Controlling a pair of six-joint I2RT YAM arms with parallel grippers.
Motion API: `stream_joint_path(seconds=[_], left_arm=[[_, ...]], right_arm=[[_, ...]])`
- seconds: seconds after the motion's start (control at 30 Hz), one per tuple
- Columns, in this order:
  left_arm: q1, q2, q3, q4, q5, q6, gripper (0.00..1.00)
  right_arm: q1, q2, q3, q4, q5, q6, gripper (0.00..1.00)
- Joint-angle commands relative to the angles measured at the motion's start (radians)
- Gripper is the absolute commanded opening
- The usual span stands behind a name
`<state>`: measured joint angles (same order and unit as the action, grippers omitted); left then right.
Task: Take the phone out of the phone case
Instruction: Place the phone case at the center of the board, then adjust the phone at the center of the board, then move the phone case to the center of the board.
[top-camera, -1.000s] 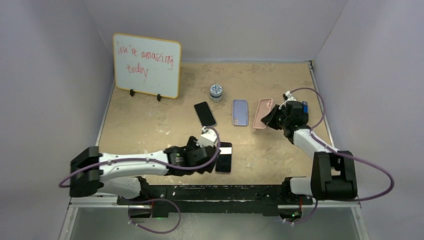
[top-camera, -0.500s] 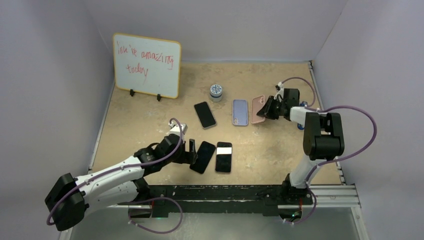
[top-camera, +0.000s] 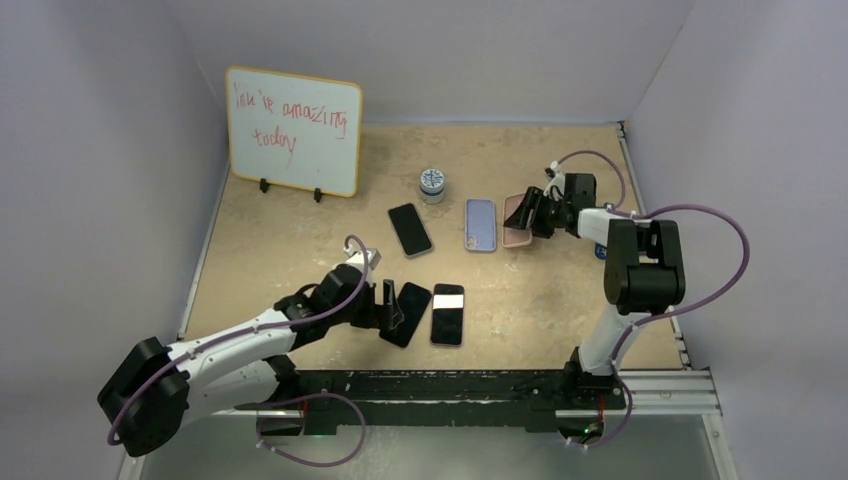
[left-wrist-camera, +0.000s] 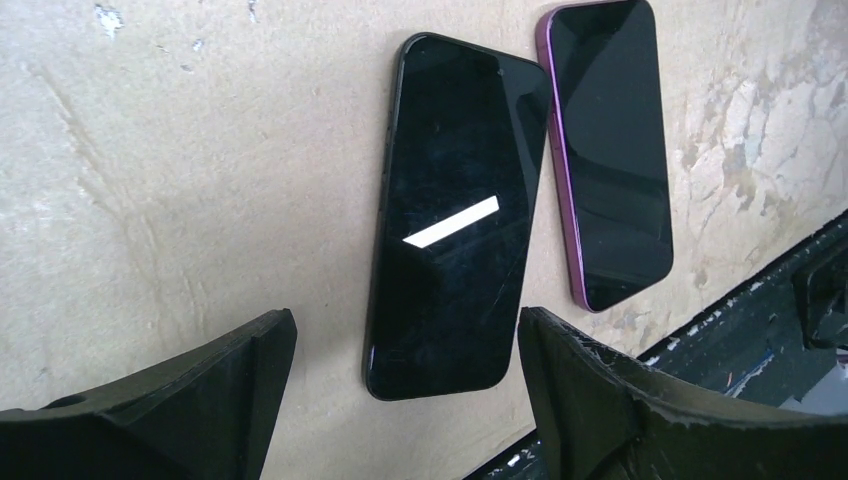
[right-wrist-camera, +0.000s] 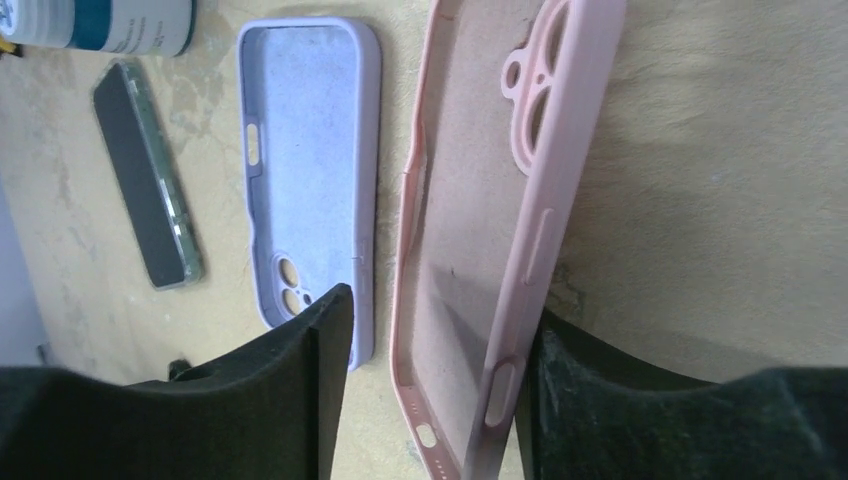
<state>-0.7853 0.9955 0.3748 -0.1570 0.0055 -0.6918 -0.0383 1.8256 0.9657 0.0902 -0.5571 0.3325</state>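
Observation:
An empty pink phone case lies tilted between the fingers of my right gripper. Its raised long edge leans on the right finger and the left finger stands apart, so the gripper is open. From above, that gripper sits at the pink case. A bare black phone lies flat on the table just ahead of my open left gripper, with a purple-edged phone beside it. In the top view the left gripper is at the black phone's left end.
An empty lilac case lies left of the pink one, and another dark phone with a greenish rim lies further left. A small jar and a whiteboard stand at the back. The black base rail runs along the near edge.
My right gripper has opened and let the pink case drop toward the table beside the lilac case. My left gripper has stayed open and come lower by the black phone.

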Motion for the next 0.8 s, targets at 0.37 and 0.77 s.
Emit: stream_joint_path(seconds=[0.37,0.77], left_arm=[[0.007,0.067,-0.082,0.244,0.181,-0.099,0.84],[-0.014,0.097,-0.129,0.412,0.286,-0.187,0.85]], right_arm=[[0.002,-0.099,0.003,-0.093,0.377,-0.002,0.81],[0.09,-0.022,0.052,-0.093,0.283,-0.027,0.88]])
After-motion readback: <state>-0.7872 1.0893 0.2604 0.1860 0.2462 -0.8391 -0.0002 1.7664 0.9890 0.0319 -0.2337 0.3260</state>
